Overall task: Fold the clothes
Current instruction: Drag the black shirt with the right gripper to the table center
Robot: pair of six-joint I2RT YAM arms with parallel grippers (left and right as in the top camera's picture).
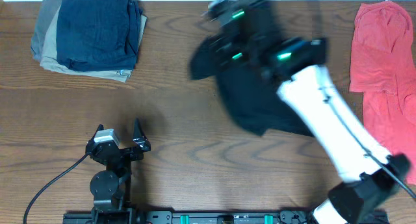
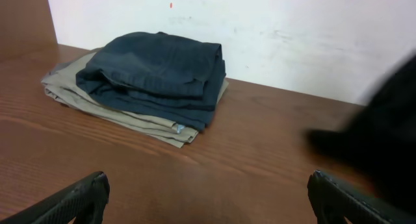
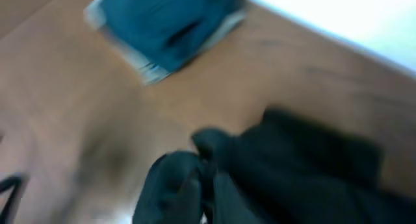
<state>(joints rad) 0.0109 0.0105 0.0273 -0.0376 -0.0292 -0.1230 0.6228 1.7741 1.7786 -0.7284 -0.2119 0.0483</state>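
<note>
Overhead alone shows the red-pink shirt; left jaws gape, right jaws, over the clothes, too blurred to tell.

This looks like a robotics lab or test bench rather than a home. A bare wood-grain desk stands against a plain white wall with no furnishings. Two robot arms, a dark left arm and a white right arm, are mounted on a black rail along the desk's front edge, with a loose cable trailing off. The only goods are clothes set out as work pieces: a folded navy and khaki stack, a red-pink shirt and a black garment.
</note>
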